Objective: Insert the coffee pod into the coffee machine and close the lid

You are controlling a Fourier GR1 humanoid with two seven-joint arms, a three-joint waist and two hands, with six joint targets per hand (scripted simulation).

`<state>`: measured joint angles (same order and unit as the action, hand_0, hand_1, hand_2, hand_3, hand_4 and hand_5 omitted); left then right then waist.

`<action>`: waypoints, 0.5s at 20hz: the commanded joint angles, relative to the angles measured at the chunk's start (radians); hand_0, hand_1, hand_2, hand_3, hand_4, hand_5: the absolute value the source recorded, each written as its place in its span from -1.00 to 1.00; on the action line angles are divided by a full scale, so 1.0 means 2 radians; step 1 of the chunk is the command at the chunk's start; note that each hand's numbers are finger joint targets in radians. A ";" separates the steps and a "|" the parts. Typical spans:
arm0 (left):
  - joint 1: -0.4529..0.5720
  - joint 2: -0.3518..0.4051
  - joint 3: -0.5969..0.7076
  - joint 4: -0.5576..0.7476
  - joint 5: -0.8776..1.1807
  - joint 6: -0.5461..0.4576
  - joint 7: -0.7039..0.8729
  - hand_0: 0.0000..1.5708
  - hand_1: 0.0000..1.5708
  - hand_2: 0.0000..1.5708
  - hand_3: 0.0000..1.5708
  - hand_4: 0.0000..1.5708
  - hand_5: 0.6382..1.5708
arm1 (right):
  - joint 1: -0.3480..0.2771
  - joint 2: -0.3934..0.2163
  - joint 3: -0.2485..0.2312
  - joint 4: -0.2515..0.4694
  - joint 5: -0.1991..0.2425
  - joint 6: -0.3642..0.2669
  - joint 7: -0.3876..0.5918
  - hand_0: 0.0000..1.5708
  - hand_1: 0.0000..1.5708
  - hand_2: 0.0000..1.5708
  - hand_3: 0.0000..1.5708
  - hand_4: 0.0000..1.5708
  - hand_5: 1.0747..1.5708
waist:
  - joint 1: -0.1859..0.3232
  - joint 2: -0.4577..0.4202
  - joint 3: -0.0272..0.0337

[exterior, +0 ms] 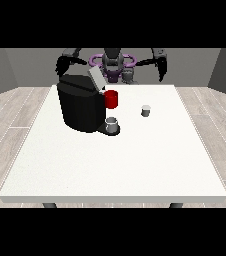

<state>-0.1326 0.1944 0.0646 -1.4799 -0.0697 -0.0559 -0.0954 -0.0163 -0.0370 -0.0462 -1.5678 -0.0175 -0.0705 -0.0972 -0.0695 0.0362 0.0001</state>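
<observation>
White table (135, 160), coffee pod (145, 110) unobstructed

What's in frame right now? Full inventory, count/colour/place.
large white table: 1, white, centre, wood-look floor around it
black coffee machine: 1, black, table's rear at the view's left, grey lid raised
red cup: 1, red, at the machine's side toward the view's right
grey cup: 1, grey, on the machine's base in front
small grey coffee pod: 1, grey, on the table, at the view's right of the machine, apart from it
hand at the view's left: 1, black, raised behind the machine
hand at the view's right: 1, black, raised beyond the table's rear edge
</observation>
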 commanded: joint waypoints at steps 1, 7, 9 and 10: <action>-0.048 0.030 0.016 0.037 -0.002 -0.020 0.037 -1.00 -1.00 -1.00 -1.00 -1.00 1.00 | -0.005 0.015 0.007 0.008 0.013 -0.019 -0.013 -1.00 -1.00 -1.00 -1.00 -0.72 1.00 | -0.008 0.008 0.0000; -0.119 0.058 0.046 0.136 0.001 -0.031 0.056 -1.00 -1.00 -1.00 -1.00 -1.00 1.00 | -0.002 0.018 0.055 -0.036 0.010 -0.013 0.010 -1.00 -1.00 -1.00 -1.00 -0.79 1.00 | -0.050 0.026 -0.0001; -0.115 0.069 0.046 0.167 -0.020 -0.028 0.008 -1.00 -1.00 -1.00 -1.00 -1.00 1.00 | -0.060 0.009 0.023 -0.045 -0.002 -0.019 0.035 -1.00 -1.00 -1.00 -1.00 -0.71 1.00 | -0.045 0.066 -0.0003; -0.132 0.071 0.053 0.181 -0.014 -0.030 0.019 -1.00 -1.00 -1.00 -1.00 -1.00 1.00 | -0.044 0.013 0.026 -0.027 0.003 -0.018 0.013 -1.00 -1.00 -1.00 -1.00 -0.76 1.00 | -0.045 0.066 -0.0002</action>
<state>-0.3439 0.3051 0.1489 -1.2175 -0.0805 -0.1099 -0.0435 -0.0822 -0.0112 0.0116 -1.6237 -0.0070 -0.1079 -0.0625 -0.1455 0.1247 -0.0003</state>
